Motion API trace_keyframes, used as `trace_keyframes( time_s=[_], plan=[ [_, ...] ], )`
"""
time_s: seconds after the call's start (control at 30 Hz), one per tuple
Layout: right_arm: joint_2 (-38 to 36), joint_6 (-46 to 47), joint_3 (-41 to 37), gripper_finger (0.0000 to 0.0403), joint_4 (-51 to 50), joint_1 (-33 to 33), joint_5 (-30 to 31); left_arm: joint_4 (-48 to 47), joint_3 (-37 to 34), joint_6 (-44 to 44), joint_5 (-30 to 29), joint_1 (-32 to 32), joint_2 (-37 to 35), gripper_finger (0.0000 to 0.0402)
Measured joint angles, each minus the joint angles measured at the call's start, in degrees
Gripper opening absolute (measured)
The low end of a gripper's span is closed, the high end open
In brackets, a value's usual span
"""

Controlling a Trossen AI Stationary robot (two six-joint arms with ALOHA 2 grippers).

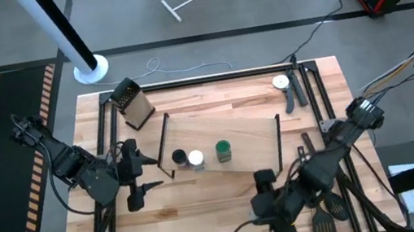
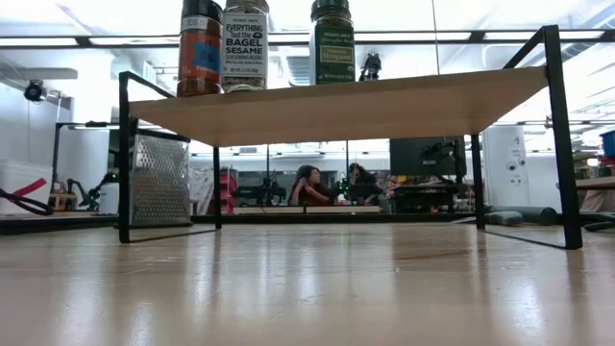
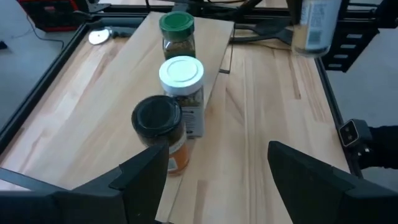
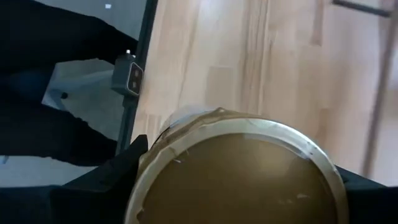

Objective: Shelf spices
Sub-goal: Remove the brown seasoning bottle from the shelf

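Your right gripper (image 4: pixel 236 186) clamps the tan jar (image 4: pixel 236 174), the last unshelved; three jars line the shelf (image 1: pixel 233 124), so space remains beside green (image 1: pixel 223 151). Left gripper (image 3: pixel 217 168) stands open, empty

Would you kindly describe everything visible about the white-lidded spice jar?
The white-lidded jar is a small clear round jar with a smooth white cap and a label reading "Everything but the Bagel Sesame". It stands upright on the shelf, between the black-lidded jar and the green-lidded jar. Nothing grips it.
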Motion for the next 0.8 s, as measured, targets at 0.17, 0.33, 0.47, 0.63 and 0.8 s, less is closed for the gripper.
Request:
trace_keyframes(
  time_s=[0.17, 0.33, 0.47, 0.63, 0.8],
  plan=[
    [4.7, 2.1, 0.0, 0.0259, 2.2, 0.5, -0.1, -2.4, 0.0, -2.2, 1.1, -0.2, 0.1, 0.0263],
    [8.8, 3.0, 0.0, 0.0259, 3.3, 0.7, -0.5, -4.0, 0.0, -3.6, 1.3, -0.5, 0.0, 0.0263],
    [11.7, 3.5, 0.0, 0.0259, 3.6, 0.8, -1.9, -4.1, 0.0, -3.7, 1.6, -0.5, 0.0, 0.0263],
    [14.2, 5.0, 0.0, 0.0259, 3.7, 1.3, -2.5, -4.4, 0.0, -3.8, 2.7, -0.5, 0.0, 0.0263],
    [16.3, 6.4, -0.1, 0.0259, 3.7, 2.0, -3.0, -4.4, 0.0, -4.3, 3.6, -0.5, -0.1, 0.0263]
  ],
)
